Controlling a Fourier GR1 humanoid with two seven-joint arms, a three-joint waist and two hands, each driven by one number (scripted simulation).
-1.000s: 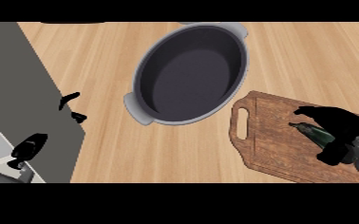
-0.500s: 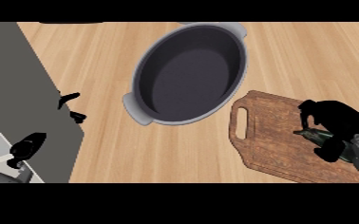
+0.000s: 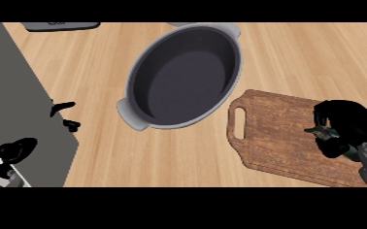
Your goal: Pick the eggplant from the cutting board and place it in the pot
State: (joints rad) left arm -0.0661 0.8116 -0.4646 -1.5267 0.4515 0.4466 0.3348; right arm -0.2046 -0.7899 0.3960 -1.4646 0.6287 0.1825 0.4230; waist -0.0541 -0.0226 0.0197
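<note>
**Right hand on the eggplant; pot lies up and to the left**

The right hand [image 3: 342,126] sits over the right end of the cutting board [image 3: 276,136], fingers [image 3: 328,148] curled downward around a dark object. Only a small greenish-dark tip of the eggplant [image 3: 320,132] shows at the hand's left side; the rest is hidden under the palm, so its long axis cannot be read with confidence. The fingers appear clenched on the eggplant, which is still at board level.

The pot [image 3: 183,75] stands on the worktop [image 3: 100,68] just beyond the board's handle end, up and to the left of the right hand. Its long axis runs diagonally, from lower left to upper right. Its interior shows nothing inside.

The left hand [image 3: 16,151] shows at the lower left edge, well apart from both board and pot, fingers relaxed.

The right hand is the nearer by far. The coming move is judged to be a lift, then a carry up and left over the pot's near rim.
</note>
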